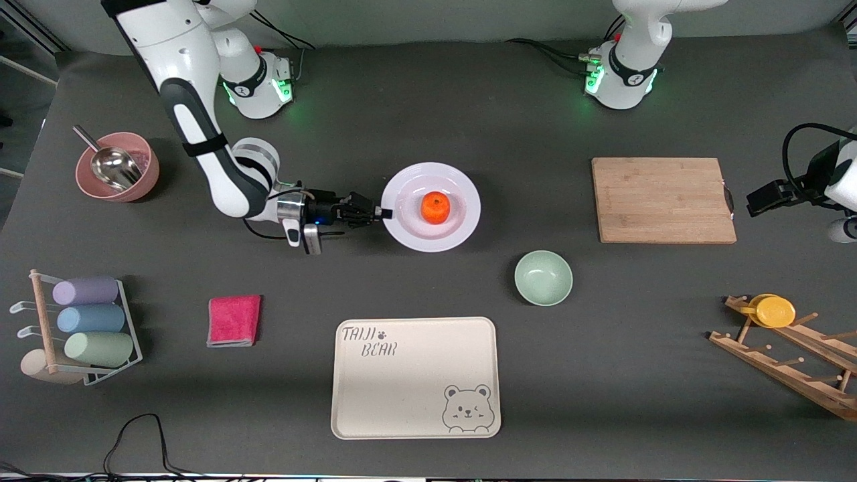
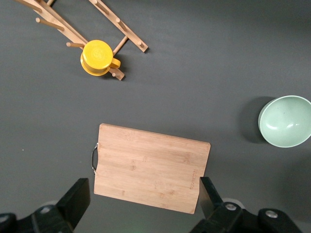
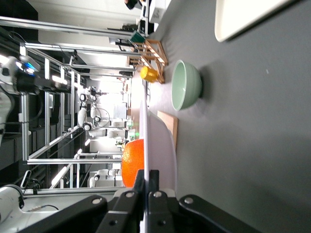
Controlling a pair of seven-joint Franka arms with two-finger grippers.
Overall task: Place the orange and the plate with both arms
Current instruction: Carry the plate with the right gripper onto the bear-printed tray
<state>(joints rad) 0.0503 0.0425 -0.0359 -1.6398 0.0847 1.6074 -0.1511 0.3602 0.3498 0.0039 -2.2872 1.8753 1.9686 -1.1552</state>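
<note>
The plate (image 1: 462,224) is gripped at its rim by the right end effector (image 1: 384,213), fingers clenched on the edge toward the right arm's end of the desk (image 1: 428,107). The orange (image 1: 435,207) is seated in the plate's centre (mid-desk, farther from the front camera than the mint bowl (image 1: 543,277)). The left end effector (image 2: 141,199) is held released over the wooden cutting board (image 2: 150,167), waiting.

High front camera faces both bases, taking in the whole table. Left wrist camera stares straight down from high over the cutting board (image 2: 151,167). Right wrist camera sits low and close, skimming sideways. Both wrist views share the green bowl (image 3: 186,91).
</note>
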